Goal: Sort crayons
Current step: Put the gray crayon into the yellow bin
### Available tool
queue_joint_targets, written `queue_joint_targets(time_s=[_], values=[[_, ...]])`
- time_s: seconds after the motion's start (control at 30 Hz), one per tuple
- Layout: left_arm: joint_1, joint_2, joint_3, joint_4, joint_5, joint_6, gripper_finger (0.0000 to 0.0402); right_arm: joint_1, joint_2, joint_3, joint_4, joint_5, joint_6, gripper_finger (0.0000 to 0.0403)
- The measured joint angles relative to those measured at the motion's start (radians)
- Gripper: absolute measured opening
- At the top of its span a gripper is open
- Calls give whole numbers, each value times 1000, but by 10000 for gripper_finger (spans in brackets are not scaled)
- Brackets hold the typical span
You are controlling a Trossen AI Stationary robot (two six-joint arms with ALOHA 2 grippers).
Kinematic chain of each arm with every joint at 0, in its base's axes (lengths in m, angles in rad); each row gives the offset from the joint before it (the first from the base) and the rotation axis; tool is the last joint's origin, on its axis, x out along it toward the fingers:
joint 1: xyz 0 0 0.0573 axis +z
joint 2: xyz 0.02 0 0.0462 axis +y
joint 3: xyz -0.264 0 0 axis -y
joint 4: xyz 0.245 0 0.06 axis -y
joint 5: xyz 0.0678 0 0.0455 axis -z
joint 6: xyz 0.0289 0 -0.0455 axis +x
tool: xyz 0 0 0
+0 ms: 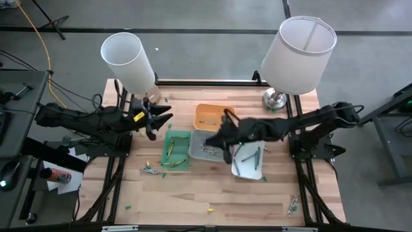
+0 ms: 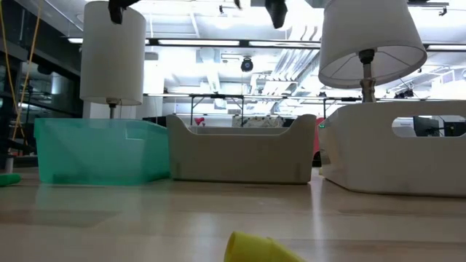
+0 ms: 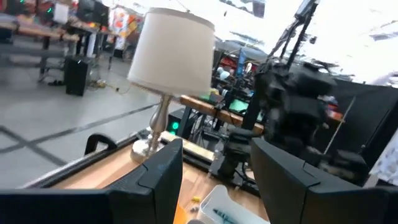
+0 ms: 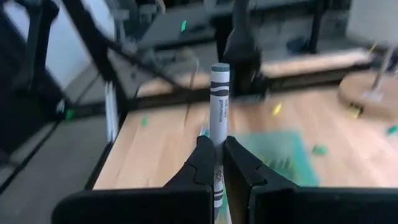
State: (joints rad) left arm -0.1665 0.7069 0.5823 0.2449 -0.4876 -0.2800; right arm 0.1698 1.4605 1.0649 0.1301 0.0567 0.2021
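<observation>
My right gripper (image 1: 219, 135) hangs above the grey tray (image 1: 201, 152), shut on a grey-white crayon (image 4: 219, 99). Beside that tray stand a green tray (image 1: 176, 149) holding green crayons, an orange tray (image 1: 212, 116) and a white tray (image 1: 248, 162). Loose crayons lie on the wood at the near left (image 1: 151, 171), the near right (image 1: 293, 205) and the front edge (image 1: 209, 209). A yellow one (image 2: 255, 249) shows close in the low view. My left gripper (image 1: 162, 122) waits open and empty above the table's left side, by the left lamp. My right gripper pinches the crayon's lower part (image 4: 217, 149) between its two fingers (image 4: 199, 165). The fingers reach in roughly level from the table's right side and lie across the crayon. The crayon sticks out past the fingers and is lifted clear of the trays and the table.
Two white-shaded lamps stand at the back, one far left (image 1: 129, 61) and one far right (image 1: 297, 55). Small green bits (image 1: 129, 207) are scattered on the wood. Bare wood lies along the table's near side.
</observation>
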Motion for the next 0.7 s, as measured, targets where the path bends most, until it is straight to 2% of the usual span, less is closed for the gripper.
queue_joint_targets(time_s=[0.17,0.3,0.57,0.7], values=[[0,91,0,118,59,82,175,-60,0,0,58,-68,-5,1],[0,138,0,162,64,99,175,-67,0,0,54,-92,-22,1],[0,151,0,172,60,100,175,-67,0,0,53,-85,-28,1],[0,146,0,185,55,100,175,-67,0,0,50,-26,-28,1]])
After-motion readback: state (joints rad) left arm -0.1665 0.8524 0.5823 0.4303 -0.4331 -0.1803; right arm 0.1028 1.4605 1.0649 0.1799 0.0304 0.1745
